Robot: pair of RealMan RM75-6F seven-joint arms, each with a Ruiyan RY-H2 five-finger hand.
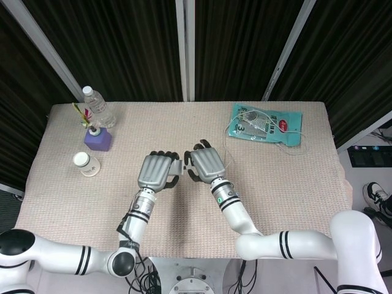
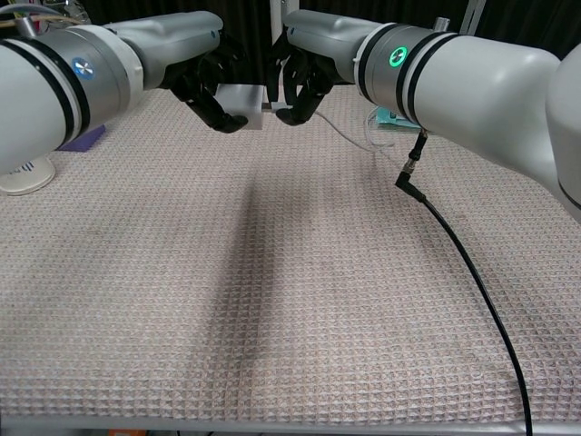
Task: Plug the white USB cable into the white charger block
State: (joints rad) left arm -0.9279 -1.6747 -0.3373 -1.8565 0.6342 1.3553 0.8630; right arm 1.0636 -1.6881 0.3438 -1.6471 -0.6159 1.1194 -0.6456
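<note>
My left hand (image 1: 157,171) (image 2: 211,82) grips the white charger block (image 2: 241,99) above the middle of the table. My right hand (image 1: 206,164) (image 2: 300,80) pinches the plug end of the white USB cable (image 2: 349,134) right against the block's face; the plug itself is visible between the two hands. In the head view the block (image 1: 176,168) shows only as a sliver between the knuckles. The thin cable trails back to the right across the cloth towards the green packet.
A green packet (image 1: 265,123) lies at the back right with loose cable (image 1: 294,147) around it. At the back left stand a clear bottle (image 1: 98,106), a purple block (image 1: 98,139) and a white paper cup (image 1: 85,163). A black cable (image 2: 463,272) hangs from my right arm.
</note>
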